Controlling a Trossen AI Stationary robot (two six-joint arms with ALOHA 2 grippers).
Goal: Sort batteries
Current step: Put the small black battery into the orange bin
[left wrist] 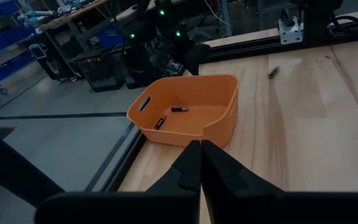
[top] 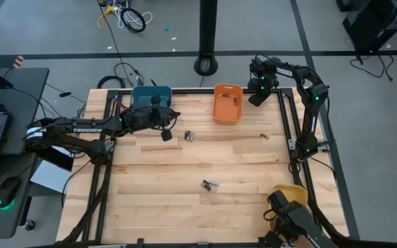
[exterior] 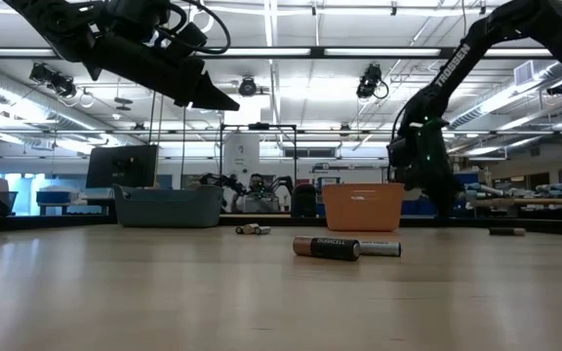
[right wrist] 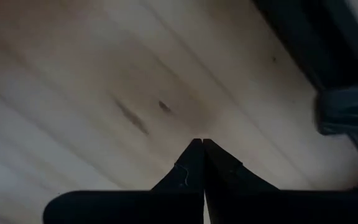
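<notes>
Wooden planks make the table (top: 150, 207), and I go across it from left to right as the high view shows it. First comes the left gripper (top: 165, 135); it hangs above the table just in front of the teal bin (top: 150, 96), with its fingers pressed together and nothing between them. Just beside it, to the right, two small batteries (top: 189, 136) lie on the wood. Further toward the front, near the middle, another pair of batteries (top: 210, 184) lies side by side; the low view shows one dark and one silvery. Next is the orange bin (top: 227, 103), which has two batteries (left wrist: 170, 114) inside already. One more small battery (top: 263, 136) lies alone to the right of it. The right gripper (top: 259, 96) is moving just to the right of the orange bin, also closed and empty.

I think the step in hand is to fetch the nearest batteries. To do it well, the right gripper should open wide before it descends, turn its fingers across the cylinder and not along it, and take only one, because a round battery rolls away easily when pushed.
</notes>
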